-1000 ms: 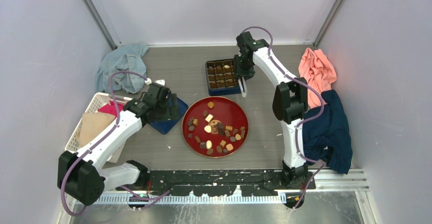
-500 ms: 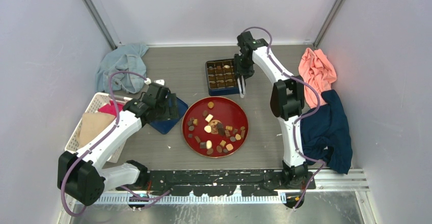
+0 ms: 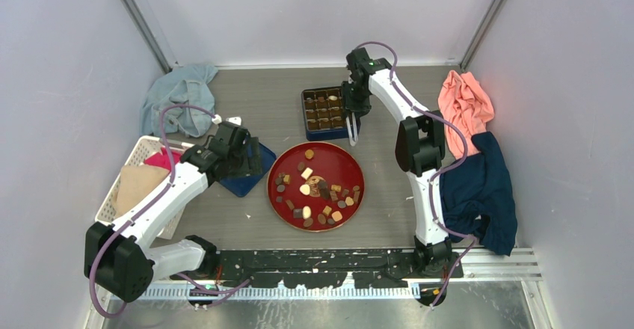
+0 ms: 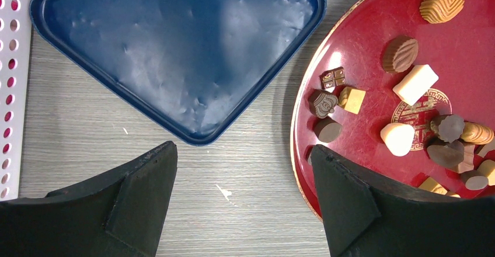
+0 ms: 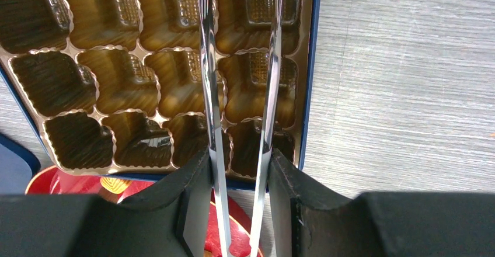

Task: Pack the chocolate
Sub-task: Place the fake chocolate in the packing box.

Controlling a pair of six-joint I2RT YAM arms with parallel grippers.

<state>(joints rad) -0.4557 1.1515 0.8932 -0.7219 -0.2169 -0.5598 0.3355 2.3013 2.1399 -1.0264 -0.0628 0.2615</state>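
Several small pieces of chocolate (image 3: 306, 189) (image 4: 414, 84), brown, tan and cream, lie on the red plate (image 3: 329, 154) (image 4: 362, 64). Behind it stands the blue box (image 3: 324, 111) with a gold tray (image 5: 117, 82); the cells that show in the right wrist view are empty. My right gripper (image 3: 351, 105) (image 5: 238, 156) hangs over the box's right side, shut on metal tongs (image 3: 351, 131) (image 5: 210, 93). The blades are apart with nothing between them, and their tips are out of view. My left gripper (image 3: 243, 161) (image 4: 242, 149) is open over bare table between the plate and the blue lid (image 4: 175, 52).
A white basket (image 3: 131, 157) with tan and pink cloths stands at the left. A light blue cloth (image 3: 179, 97) lies at the back left. A salmon cloth (image 3: 465, 101) and a navy cloth (image 3: 482, 194) lie along the right side.
My right gripper has shifted slightly left with the tongs, over the box's right edge. The left arm has not moved.
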